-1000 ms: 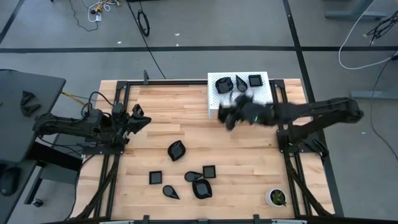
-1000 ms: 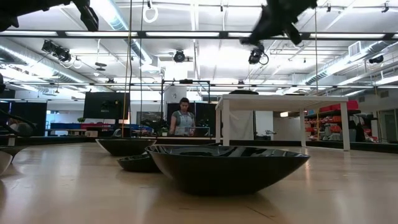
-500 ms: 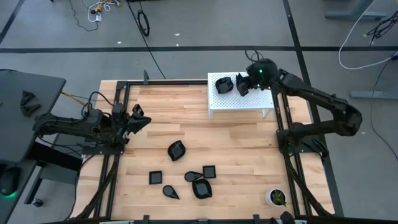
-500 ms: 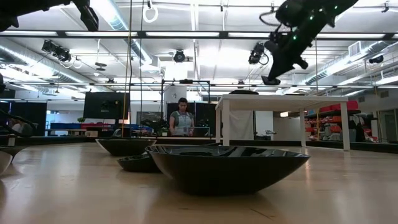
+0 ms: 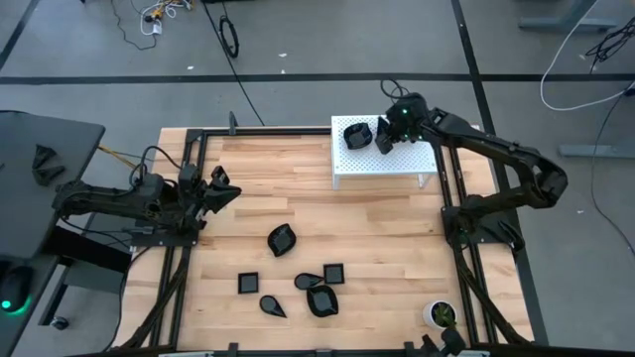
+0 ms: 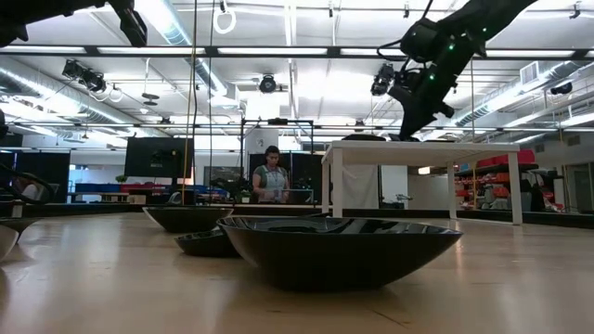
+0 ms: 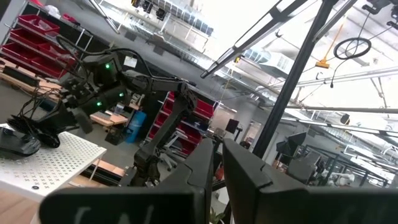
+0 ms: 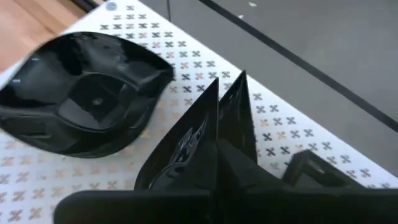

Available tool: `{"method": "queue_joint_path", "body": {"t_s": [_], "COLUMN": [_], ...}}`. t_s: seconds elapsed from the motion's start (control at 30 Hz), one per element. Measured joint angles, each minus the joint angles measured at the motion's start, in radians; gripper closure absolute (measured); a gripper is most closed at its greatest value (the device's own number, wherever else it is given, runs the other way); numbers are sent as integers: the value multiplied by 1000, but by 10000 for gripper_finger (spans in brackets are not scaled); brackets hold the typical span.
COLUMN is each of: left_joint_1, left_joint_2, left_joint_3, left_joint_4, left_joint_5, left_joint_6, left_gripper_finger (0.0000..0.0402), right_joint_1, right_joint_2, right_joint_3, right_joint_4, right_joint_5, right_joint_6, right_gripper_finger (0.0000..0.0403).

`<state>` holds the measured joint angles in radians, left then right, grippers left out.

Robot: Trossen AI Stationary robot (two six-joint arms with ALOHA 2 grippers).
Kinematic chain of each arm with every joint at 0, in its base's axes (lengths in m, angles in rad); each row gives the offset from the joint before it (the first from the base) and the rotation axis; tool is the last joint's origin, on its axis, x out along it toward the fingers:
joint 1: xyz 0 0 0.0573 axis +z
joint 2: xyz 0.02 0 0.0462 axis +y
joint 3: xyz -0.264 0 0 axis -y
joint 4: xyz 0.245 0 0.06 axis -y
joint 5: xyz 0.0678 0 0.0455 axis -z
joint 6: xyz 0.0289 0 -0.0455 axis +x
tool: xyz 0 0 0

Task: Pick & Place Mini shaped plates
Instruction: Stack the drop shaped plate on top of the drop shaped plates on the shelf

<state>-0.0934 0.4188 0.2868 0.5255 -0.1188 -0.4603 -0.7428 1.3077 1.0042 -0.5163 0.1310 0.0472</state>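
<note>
At the worktop's (image 5: 397, 233) left edge, left gripper (image 5: 226, 188) idle, well apart from the white perforated stand (image 5: 382, 164), fingers (image 7: 205, 168) nearly pressed together, holding nothing. Toward the near edge from the stand, six mini shaped plates loose on the wood: a rounded one (image 5: 282, 239) closest to it, then two squares (image 5: 247, 284) (image 5: 333, 272), teardrops and an oval (image 5: 321, 300) clustered beyond. On the stand itself, a rounded plate (image 5: 356, 135) at its left part, with the right gripper (image 5: 383, 140) just beside it, low over the perforated top, fingers (image 8: 239, 118) pressed together on a thin dark plate (image 8: 186, 140) pinched by its edge. Far from the stand, near the front right corner, a small white cup (image 5: 440, 314) with green contents.
</note>
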Motion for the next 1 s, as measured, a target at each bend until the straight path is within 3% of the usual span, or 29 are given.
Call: {"method": "queue_joint_path", "body": {"t_s": [0.33, 0.5, 0.67, 0.8, 1.0], "left_joint_1": [0, 0, 0, 0, 0], "left_joint_2": [0, 0, 0, 0, 0], "left_joint_3": [0, 0, 0, 0, 0], "left_joint_4": [0, 0, 0, 0, 0], "left_joint_5": [0, 0, 0, 0, 0], "left_joint_6": [0, 0, 0, 0, 0], "left_gripper_finger": [360, 360, 360, 360, 360], "right_joint_1": [0, 0, 14, 78, 160], "right_joint_2": [-21, -22, -23, -23, -23], "right_joint_3": [0, 0, 0, 0, 0], "right_joint_4": [7, 7, 3, -30, -156], "right_joint_5": [20, 108, 51, -33, -7], "right_joint_6": [-1, -1, 24, 127, 322], "right_gripper_finger": [376, 377, 377, 377, 366]}}
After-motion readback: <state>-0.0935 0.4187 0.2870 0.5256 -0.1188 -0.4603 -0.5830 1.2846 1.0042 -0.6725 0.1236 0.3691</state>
